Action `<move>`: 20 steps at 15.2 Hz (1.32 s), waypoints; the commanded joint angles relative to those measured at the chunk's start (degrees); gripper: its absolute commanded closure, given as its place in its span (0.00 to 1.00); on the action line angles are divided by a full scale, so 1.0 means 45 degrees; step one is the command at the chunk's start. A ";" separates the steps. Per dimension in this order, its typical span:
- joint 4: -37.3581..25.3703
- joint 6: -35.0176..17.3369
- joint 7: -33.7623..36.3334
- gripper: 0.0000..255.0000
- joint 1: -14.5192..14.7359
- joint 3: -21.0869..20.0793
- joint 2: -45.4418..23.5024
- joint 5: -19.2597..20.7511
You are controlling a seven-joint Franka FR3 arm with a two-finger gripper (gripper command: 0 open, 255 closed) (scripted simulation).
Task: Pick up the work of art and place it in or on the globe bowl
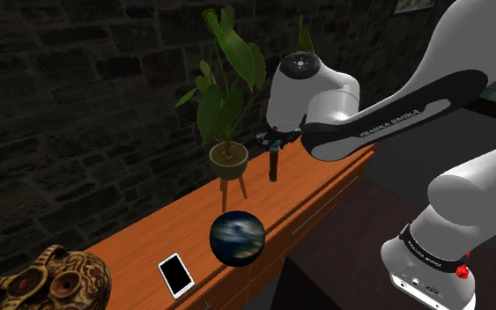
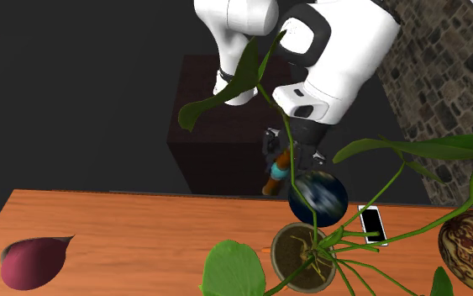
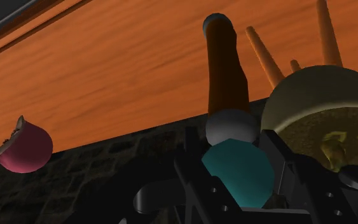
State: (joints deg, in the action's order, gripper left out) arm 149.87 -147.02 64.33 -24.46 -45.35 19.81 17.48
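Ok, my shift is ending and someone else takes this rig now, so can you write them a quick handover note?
Gripper: jaws shut on the brown, white and teal figurine, next to the potted plant.
Globe bowl: on the wooden table, between the plant and the phone.
Done: the figurine is grasped.
Left: carry it to the globe bowl, set it on or in it, and release.
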 commanded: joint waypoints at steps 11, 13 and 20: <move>-0.3561 0.3269 0.5167 1.00 -0.1064 -0.5017 -0.2982 0.2310; -0.4484 0.4428 0.6747 1.00 -0.1342 -0.6102 -0.4645 0.3951; -0.5528 0.5954 0.9348 1.00 0.0975 -0.4960 -0.7760 0.6931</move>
State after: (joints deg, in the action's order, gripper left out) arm 125.11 -120.36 105.33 -21.12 -68.57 -13.92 47.31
